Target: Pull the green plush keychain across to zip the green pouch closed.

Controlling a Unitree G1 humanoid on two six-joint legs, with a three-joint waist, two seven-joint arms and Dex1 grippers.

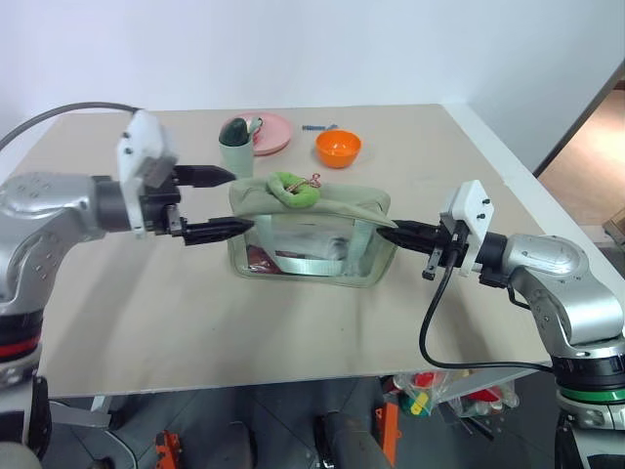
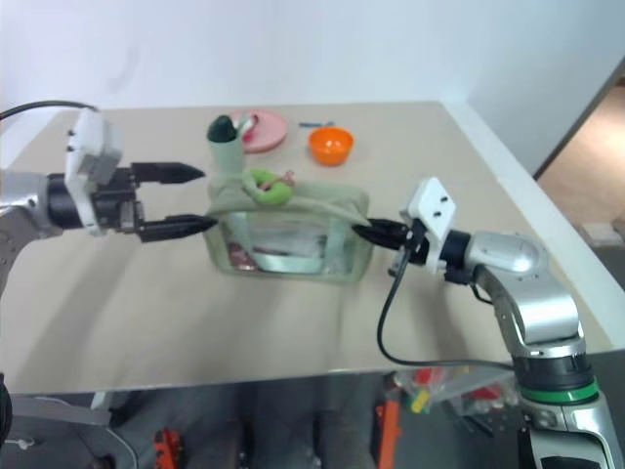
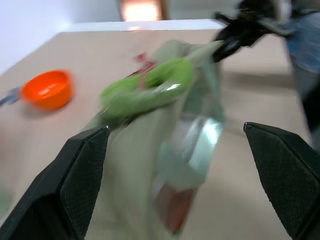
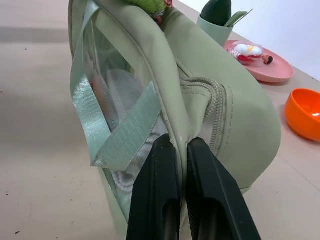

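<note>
The green pouch (image 1: 312, 234) is soft and floppy — right gripper (image 1: 398, 232) fingers clamp its end seam. Left gripper (image 1: 217, 203) fingers are spread wide, green plush keychain (image 1: 291, 189) just past their tips — squishy, so pinch its middle.

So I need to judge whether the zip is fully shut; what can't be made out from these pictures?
- Zipper slider on the green pouch: the green plush keychain lies over it in both eye views.
- Same spot in the left wrist view: blurred.
- Pouch's zip line in the right wrist view: only the end pinched by the right gripper is visible; the rest curves away.
- Pouch contents: clear panel glare; too small.
</note>
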